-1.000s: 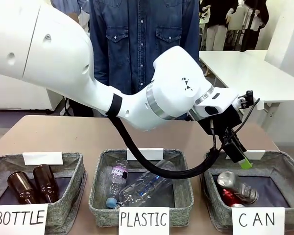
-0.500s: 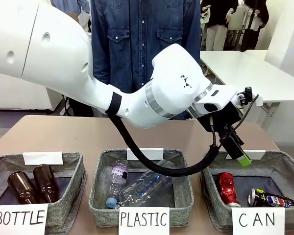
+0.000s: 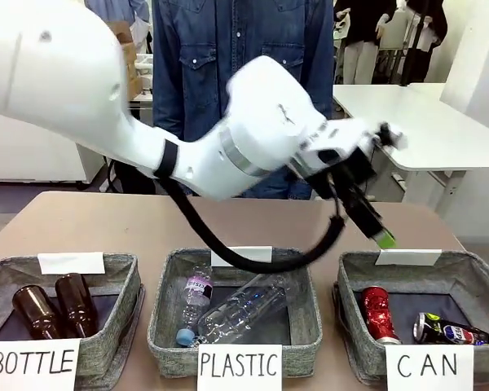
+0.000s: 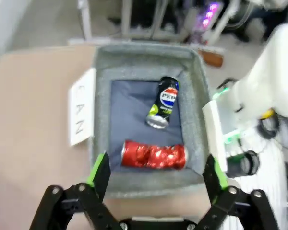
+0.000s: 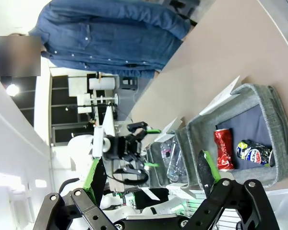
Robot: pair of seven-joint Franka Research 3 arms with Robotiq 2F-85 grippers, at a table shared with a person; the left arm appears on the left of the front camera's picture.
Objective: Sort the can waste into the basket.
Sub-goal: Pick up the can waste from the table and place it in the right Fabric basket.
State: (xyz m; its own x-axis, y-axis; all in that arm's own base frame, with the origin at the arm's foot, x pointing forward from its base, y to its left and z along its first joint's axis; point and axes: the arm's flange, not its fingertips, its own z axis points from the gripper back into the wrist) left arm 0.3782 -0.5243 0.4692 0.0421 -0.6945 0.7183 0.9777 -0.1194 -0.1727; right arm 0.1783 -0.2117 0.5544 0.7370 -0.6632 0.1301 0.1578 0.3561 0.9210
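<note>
Left arm: reaches across from the robot's left side and ends above the far rim of the right-hand basket; it shows motion blur in the front view.
CAN basket [image 3: 354,281]: grey woven fabric, soft-walled, rightmost of three, with a white "CAN" sign at its near side. Both cans lie inside it.
Left gripper [image 4: 156,175]: fingers spread wide with nothing between them; it looks down at a slant into the basket.
Right gripper [image 5: 149,179]: fingers likewise apart and empty, well away from the baskets.
Red can [image 3: 377,311]: lies on its side on the basket floor, wall visibly crumpled.
Black and silver can [image 3: 451,331]: lies on its side near the red one, apart from it, printed logo facing up.
Handling, judged: both cans look empty, so light; thin metal that dents under a hard squeeze; the smooth round walls may slip or roll. Best taken across the mid-body with moderate force.
Task status, judged: can sorting appears complete.
</note>
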